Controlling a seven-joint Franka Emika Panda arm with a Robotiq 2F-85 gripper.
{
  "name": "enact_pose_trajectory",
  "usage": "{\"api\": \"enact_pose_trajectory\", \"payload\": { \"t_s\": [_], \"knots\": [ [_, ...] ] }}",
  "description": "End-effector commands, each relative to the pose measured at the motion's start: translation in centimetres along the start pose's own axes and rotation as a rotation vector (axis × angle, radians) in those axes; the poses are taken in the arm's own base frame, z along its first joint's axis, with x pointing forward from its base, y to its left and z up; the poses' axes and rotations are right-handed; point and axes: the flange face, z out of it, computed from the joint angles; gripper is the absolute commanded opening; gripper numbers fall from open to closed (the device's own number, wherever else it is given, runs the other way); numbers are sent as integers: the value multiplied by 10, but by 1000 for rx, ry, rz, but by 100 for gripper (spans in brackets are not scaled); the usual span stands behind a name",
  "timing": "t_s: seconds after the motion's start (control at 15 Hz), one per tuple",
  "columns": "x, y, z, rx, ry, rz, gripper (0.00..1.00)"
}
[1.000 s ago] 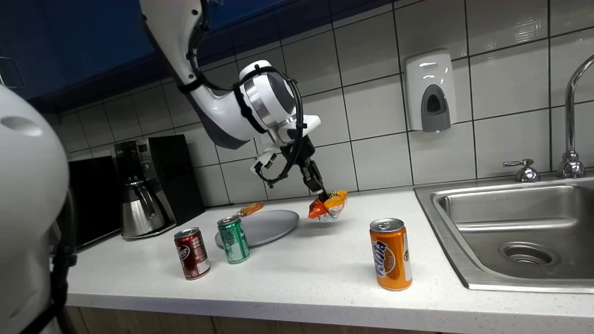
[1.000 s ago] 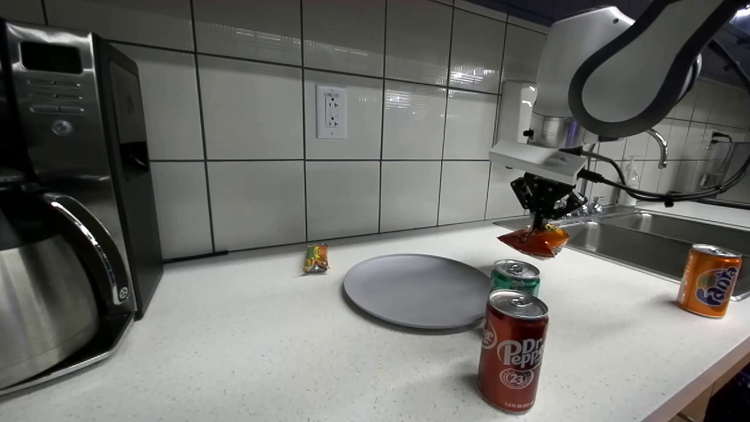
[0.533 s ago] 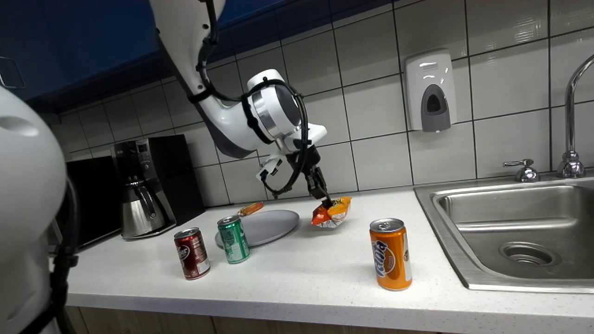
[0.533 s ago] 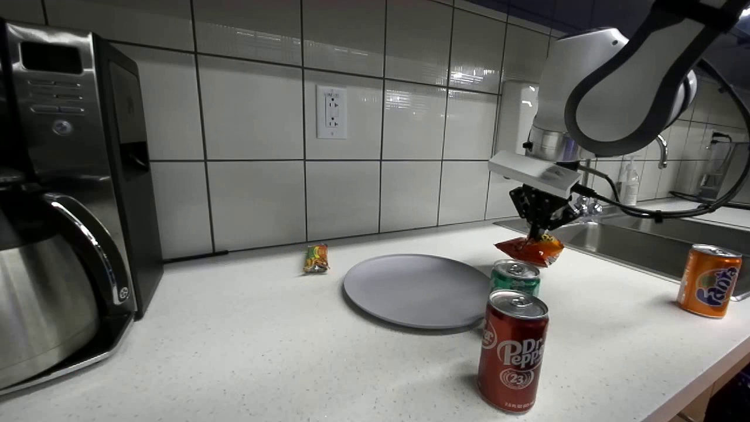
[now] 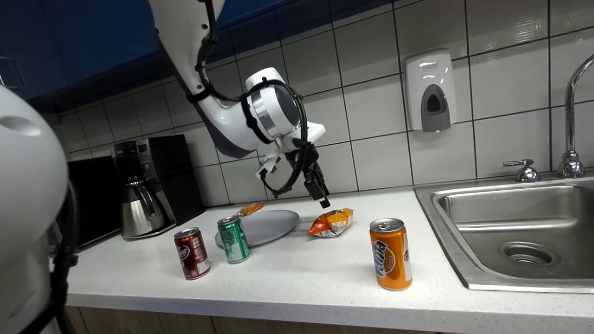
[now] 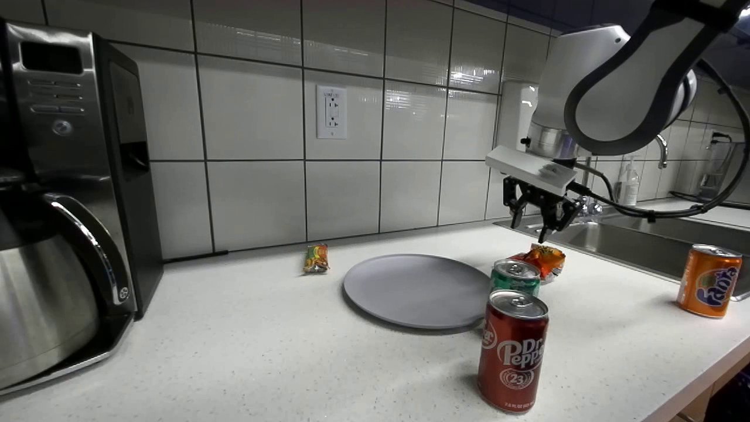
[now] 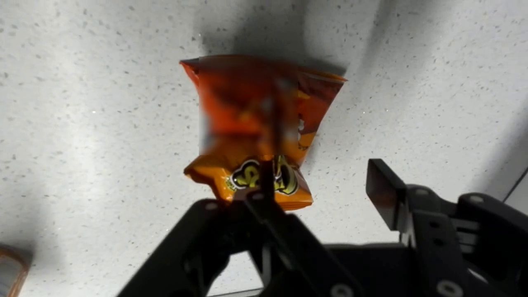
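far left in an exterior view, there was the coffee maker (image 6: 82, 176), steel-fronted, its pot (image 6: 47, 305) cut off by the edge of the frame. across to the packet (image 6: 316, 259), small, green and orange, lying near the wall (image 6: 252, 199), and then the plate (image 6: 417, 287), gray and round, flat on the white counter (image 6: 234, 346)! on came the cans: the red can (image 6: 512, 351) stood upright up front, and the green can (image 6: 515, 278) stood upright behind it, close to the plate. and there was the claw (image 6: 529, 232), pointing down, its jaws well apart! right under it lay the bag (image 5: 332, 223), orange and red, resting on the counter; a slim gap showed between bag and claw in an exterior view. the wrist view had the bag below the claw, its lettering partly covered and a blurred patch across its upper part. on to the sink (image 6: 638, 243), set into the counter, and lastly, far right, the fanta (image 6: 709, 281), upright, near the sink and well apart from the bag.
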Motion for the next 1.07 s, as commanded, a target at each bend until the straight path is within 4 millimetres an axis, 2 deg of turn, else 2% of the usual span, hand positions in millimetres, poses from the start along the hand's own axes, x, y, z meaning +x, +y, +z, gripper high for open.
{"api": "enact_pose_trajectory", "payload": {
  "t_s": [0.0, 0.07, 0.13, 0.4, 0.67, 1.0],
  "knots": [
    [-9, 4, -22, 48, -11, 2, 92],
    [-13, 8, -28, 51, -18, -5, 99],
    [-15, 11, -32, 55, -23, -8, 100],
    [-24, 32, -49, 43, -59, -48, 100],
    [-31, 43, -63, 49, -96, -125, 100],
    [-26, 50, -74, 54, -149, -228, 100]
  ]
}}
